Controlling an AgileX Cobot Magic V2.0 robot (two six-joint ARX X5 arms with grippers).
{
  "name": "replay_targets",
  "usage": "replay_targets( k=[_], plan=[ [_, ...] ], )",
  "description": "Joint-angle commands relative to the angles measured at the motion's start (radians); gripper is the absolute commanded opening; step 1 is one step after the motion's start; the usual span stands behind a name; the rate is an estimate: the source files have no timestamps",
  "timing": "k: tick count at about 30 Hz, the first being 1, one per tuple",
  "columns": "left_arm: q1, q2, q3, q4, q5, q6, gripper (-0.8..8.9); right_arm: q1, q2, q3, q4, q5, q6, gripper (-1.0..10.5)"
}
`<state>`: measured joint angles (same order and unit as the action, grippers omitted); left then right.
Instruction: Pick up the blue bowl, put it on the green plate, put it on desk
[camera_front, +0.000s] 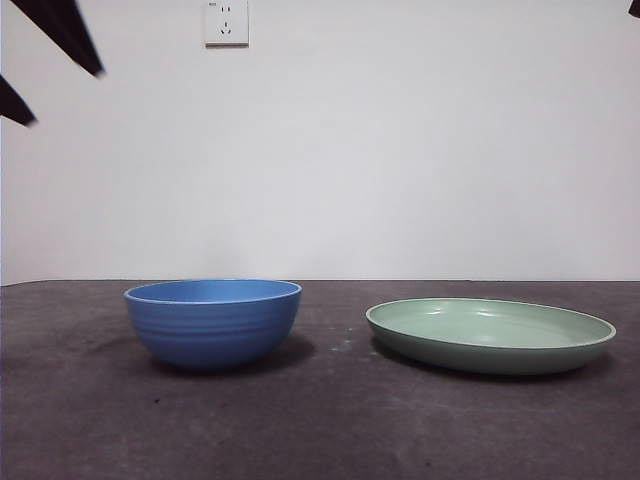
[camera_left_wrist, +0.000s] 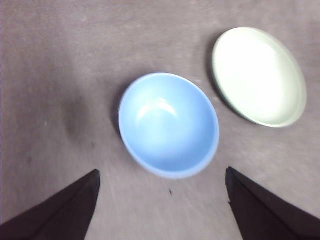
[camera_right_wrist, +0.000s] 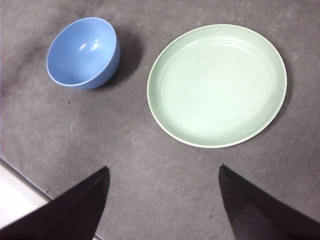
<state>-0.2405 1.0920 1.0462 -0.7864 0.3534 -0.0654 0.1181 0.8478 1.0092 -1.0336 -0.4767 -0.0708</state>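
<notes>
- Dark grey and faintly mottled, the desk (camera_front: 330, 430) is seen spanning the foreground, and nothing is set on its nearest stretch.
- A little further back, the blue bowl (camera_front: 213, 322) is found standing upright on the desk, empty, with its ridged outer wall touched by nothing.
- Beside it, apart by a clear strip of desk, the green plate (camera_front: 490, 335) is seen lying flat and also empty.
- No step of the task can be counted as done: the bowl has not been lifted, nothing rests on the plate, and the later setting-down on the desk is left as well.
- The left gripper (camera_left_wrist: 162, 205) is held well above the bowl with its jaws spread wide, the bowl showing between them in the left wrist view; nothing is gripped.
- The right gripper (camera_right_wrist: 165, 202) is likewise held high, jaws spread and empty, nearer the plate than the bowl.
- The left arm is judged the likelier one to make the pick, being placed over the bowl.
- Furthest back, a white wall (camera_front: 400, 150) with a socket (camera_front: 226, 22) is seen.
</notes>
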Motion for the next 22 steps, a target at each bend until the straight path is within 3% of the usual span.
replay_targets(
  k=[1,10,22],
  plan=[
    [-0.036,0.097,0.044,0.033,-0.051,-0.018,4.04,0.004,0.007,0.020,0.008,-0.005,0.011,3.5],
    [-0.120,0.359,0.111,0.100,-0.213,-0.018,4.04,0.004,0.007,0.020,0.008,-0.005,0.011,3.5],
    [-0.133,0.571,0.122,0.185,-0.253,-0.026,4.03,0.004,0.007,0.020,0.009,-0.005,0.011,3.5]
  ],
)
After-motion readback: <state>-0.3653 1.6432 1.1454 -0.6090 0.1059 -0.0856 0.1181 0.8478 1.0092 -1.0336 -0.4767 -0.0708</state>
